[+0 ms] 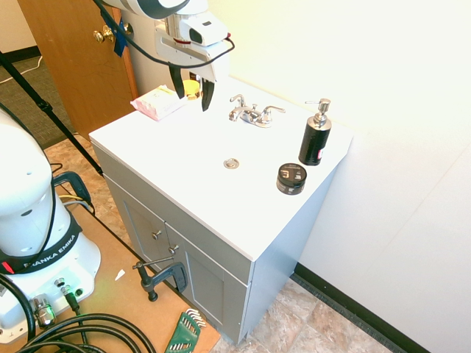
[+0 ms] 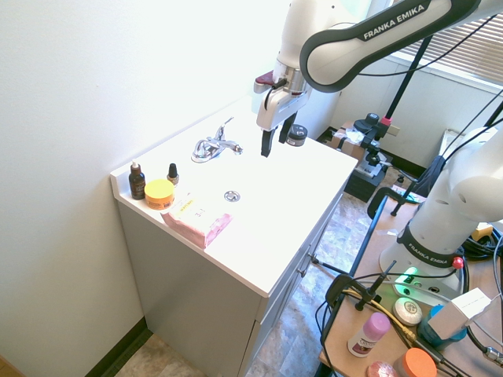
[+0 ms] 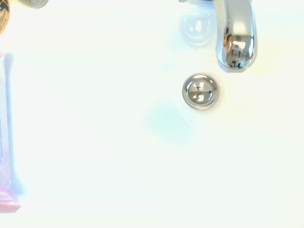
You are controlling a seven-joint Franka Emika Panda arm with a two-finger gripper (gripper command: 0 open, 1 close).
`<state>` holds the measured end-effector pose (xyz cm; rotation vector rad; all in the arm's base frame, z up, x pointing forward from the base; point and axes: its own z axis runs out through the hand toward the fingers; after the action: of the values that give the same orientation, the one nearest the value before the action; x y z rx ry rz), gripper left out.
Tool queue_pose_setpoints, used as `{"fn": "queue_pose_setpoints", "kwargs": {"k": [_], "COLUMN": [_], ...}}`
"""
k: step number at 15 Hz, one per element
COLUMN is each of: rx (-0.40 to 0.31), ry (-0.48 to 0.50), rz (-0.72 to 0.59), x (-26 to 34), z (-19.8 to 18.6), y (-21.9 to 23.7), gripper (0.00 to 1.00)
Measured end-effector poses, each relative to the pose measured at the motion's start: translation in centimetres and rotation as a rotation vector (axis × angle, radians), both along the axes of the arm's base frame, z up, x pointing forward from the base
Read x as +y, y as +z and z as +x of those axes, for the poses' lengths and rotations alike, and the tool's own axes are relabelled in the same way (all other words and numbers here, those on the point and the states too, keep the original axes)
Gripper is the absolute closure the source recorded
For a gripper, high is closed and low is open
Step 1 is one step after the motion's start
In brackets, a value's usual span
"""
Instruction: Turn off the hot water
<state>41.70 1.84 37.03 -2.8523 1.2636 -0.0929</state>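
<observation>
Hand (image 1: 191,94) open, fingers pointing down, holding nothing, suspended above white surface (image 1: 184,158). Hot lever (image 1: 237,98) at left side of faucet (image 1: 252,113), at back of surface, behind drain (image 1: 232,163). Lever well apart from hand, no contact. Wrist view: spout (image 3: 236,35) above drain (image 3: 200,90). Soap dispenser (image 1: 315,133) right of faucet.
</observation>
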Motion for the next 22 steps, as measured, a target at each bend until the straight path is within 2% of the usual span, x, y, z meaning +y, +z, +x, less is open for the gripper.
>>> {"fn": "queue_pose_setpoints", "kwargs": {"k": [2, 4, 12, 15, 22], "rx": [-0.002, -0.034, -0.272, -0.263, -0.238], "ry": [-0.004, -0.025, -0.224, -0.234, -0.261], "rz": [-0.009, -0.065, -0.404, -0.438, -0.46], "x": [0.1, 0.6, 1.4, 4.4, 3.4], "z": [0.1, 1.6, 10.8, 12.6, 14.0], "y": [0.0, 0.5, -1.3, -5.1, -6.8], "gripper": [0.0, 0.0, 0.0, 0.0, 0.0]}}
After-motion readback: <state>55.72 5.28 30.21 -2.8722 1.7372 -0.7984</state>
